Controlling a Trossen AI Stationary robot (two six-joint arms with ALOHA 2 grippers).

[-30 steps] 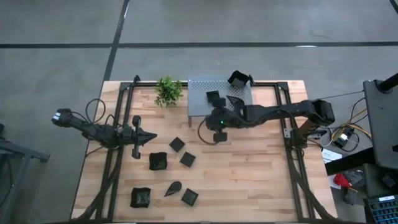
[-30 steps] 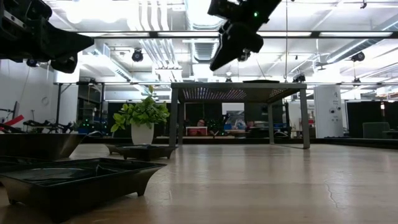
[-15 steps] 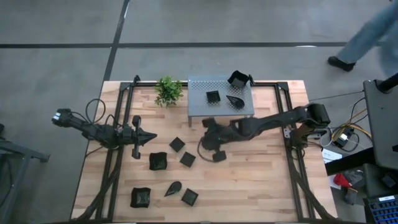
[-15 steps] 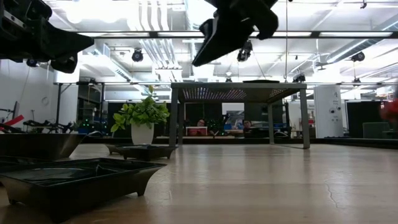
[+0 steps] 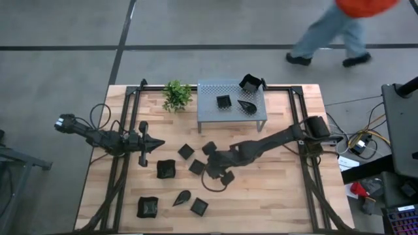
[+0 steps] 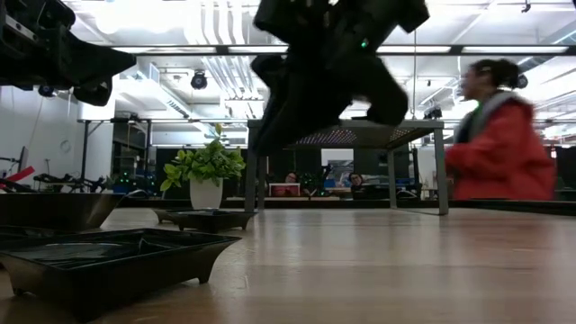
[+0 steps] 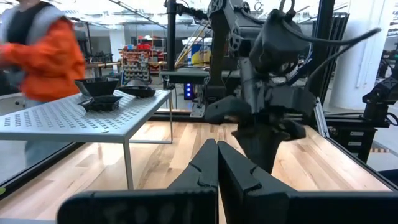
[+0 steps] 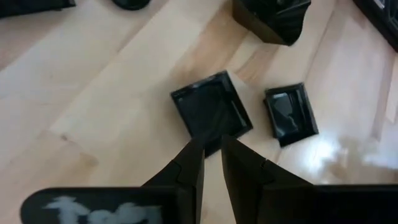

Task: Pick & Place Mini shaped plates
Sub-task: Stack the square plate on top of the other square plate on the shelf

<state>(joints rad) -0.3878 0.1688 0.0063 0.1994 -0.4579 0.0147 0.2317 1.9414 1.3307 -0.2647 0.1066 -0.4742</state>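
Several small black plates lie flat on the wooden table, among them flat squares (image 5: pixel 197 166) (image 5: pixel 186 151), a deeper square (image 5: pixel 166 170) and a teardrop (image 5: pixel 182 196). Three more rest on the grey perforated shelf (image 5: pixel 209 112). My right gripper (image 5: pixel 206 171) (image 8: pixel 212 144) hangs over the middle of the table, slanting down at a flat square plate (image 8: pixel 211 112); its fingers stand a narrow gap apart, just short of the plate's edge, holding nothing. My left gripper (image 5: pixel 159 143) (image 7: pixel 217 155) waits shut above the table's left side.
A small green plant (image 5: pixel 176 95) stands at the far edge beside the shelf. Black frame rails (image 5: pixel 121 163) run along both sides of the table. A person in an orange jacket (image 5: pixel 339 19) walks past beyond the far edge. Bare wood (image 5: pixel 274 189) lies right of the plates.
My right gripper has swung away from the shelf toward the near-left, out over the group of plates in the middle of the table, coming closer to the low camera. The plates have stayed where they were. A person has walked in behind the far edge.
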